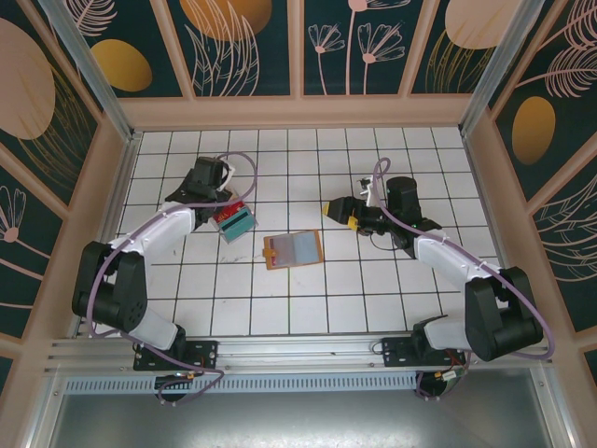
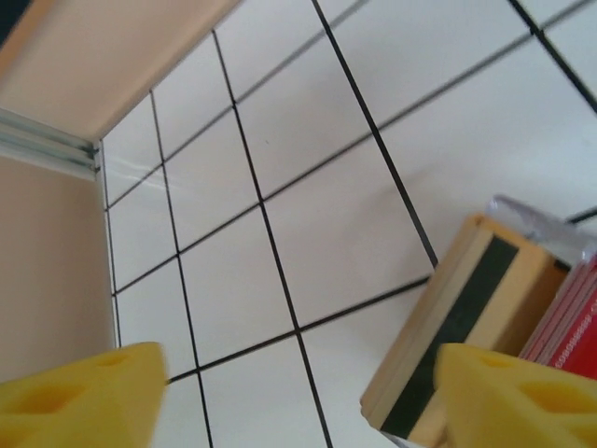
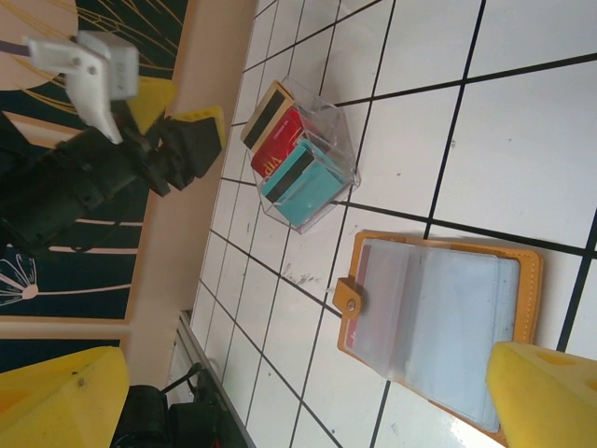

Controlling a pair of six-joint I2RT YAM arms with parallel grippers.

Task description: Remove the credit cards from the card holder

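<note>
The wallet (image 3: 438,313) lies open and flat mid-table, pockets up for easy reach, while the cards (image 3: 287,161) stand on edge in a clear box (image 3: 334,117) just beside the left gripper (image 2: 298,397), whose jaws, like those of the right gripper (image 3: 303,392), stand apart and empty.

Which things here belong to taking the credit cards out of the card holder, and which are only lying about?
Belong to the job:
credit cards, tan, red and teal
card holder, lying open
clear box around the cards

Only lying about:
tiled table
</note>
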